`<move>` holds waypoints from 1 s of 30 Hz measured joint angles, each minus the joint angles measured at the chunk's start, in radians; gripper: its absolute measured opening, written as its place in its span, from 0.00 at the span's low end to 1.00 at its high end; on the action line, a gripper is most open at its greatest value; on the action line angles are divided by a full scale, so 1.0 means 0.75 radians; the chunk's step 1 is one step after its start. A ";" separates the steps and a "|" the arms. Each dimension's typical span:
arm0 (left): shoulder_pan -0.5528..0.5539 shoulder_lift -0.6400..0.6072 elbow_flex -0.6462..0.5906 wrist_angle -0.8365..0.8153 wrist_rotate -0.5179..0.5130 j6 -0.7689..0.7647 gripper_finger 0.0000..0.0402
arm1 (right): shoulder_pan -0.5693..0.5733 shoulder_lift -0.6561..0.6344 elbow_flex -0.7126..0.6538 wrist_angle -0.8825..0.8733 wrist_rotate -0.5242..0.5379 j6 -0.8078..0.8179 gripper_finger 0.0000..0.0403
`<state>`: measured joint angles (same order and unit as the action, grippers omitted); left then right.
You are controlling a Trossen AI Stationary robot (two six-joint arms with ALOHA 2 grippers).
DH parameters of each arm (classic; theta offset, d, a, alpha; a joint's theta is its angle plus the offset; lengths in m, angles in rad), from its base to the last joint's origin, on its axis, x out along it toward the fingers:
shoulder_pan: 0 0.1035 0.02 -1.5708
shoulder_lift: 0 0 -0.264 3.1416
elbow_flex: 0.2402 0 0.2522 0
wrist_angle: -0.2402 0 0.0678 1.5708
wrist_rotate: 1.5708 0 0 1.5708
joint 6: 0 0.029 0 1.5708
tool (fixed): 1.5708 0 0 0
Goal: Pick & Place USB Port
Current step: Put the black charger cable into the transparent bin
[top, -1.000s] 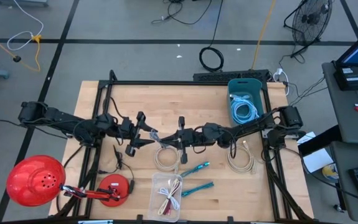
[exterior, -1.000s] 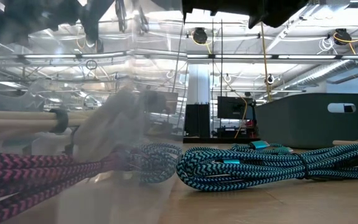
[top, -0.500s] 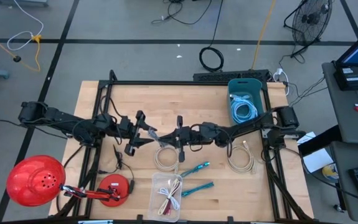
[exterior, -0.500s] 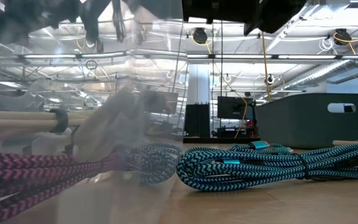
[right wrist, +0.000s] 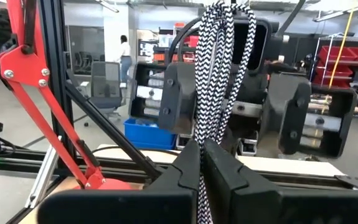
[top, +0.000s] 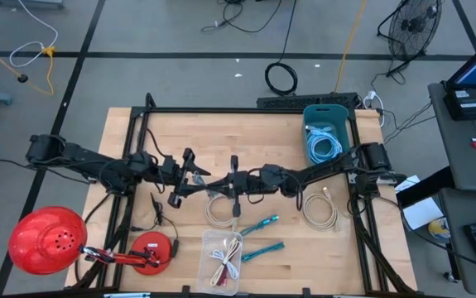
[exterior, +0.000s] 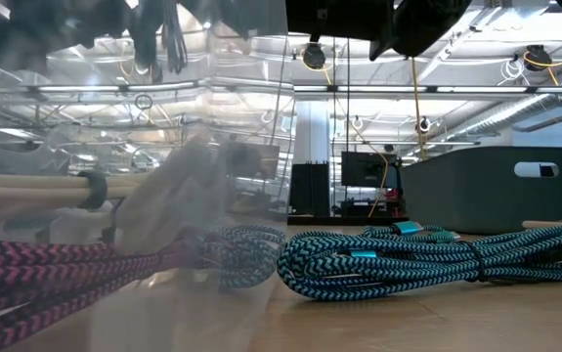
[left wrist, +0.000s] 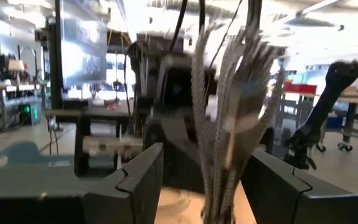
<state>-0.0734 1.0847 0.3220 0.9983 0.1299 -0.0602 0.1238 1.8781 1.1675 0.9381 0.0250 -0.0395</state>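
A black-and-white braided USB cable (right wrist: 219, 68) is being pinched by the right end effector (top: 232, 184) beside the spread left end effector (top: 189, 179), apparently for handover, above the wooden tabletop (top: 221, 132).

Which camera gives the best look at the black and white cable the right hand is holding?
The right wrist view: the cable hangs sharp and close, pinched in the right hand. The left wrist view shows it blurred, the high view only as a small speck at centre, and the low view not clearly.
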 joint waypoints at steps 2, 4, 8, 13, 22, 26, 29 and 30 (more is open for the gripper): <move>0.000 0.005 0.000 -0.009 0.000 0.000 0.52 | 0.000 -0.004 0.000 -0.001 0.000 -0.001 0.00; 0.001 0.002 0.000 0.004 0.000 -0.002 0.52 | 0.000 -0.006 0.001 -0.009 0.001 -0.003 0.00; 0.001 0.003 0.000 0.001 0.000 -0.006 0.51 | 0.001 -0.005 0.001 -0.014 0.001 -0.004 0.00; 0.001 0.003 0.000 -0.002 0.041 -0.023 0.48 | 0.003 -0.006 0.001 -0.015 0.001 -0.014 0.00; 0.002 0.003 0.000 -0.002 0.106 -0.003 0.06 | 0.003 -0.006 0.001 -0.015 0.006 -0.033 0.00; 0.013 0.003 0.000 -0.002 0.101 -0.027 0.08 | 0.007 -0.006 0.001 -0.020 -0.020 -0.034 0.01; 0.026 0.003 0.000 -0.014 0.124 -0.037 0.08 | 0.026 -0.027 0.000 -0.073 -0.025 -0.010 0.06; 0.031 0.003 0.000 -0.017 0.149 -0.037 0.07 | 0.035 -0.047 0.000 -0.119 -0.036 0.002 0.07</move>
<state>-0.0502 1.0870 0.3218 0.9852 0.2418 -0.0879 0.1499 1.8426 1.1675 0.8492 -0.0022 -0.0378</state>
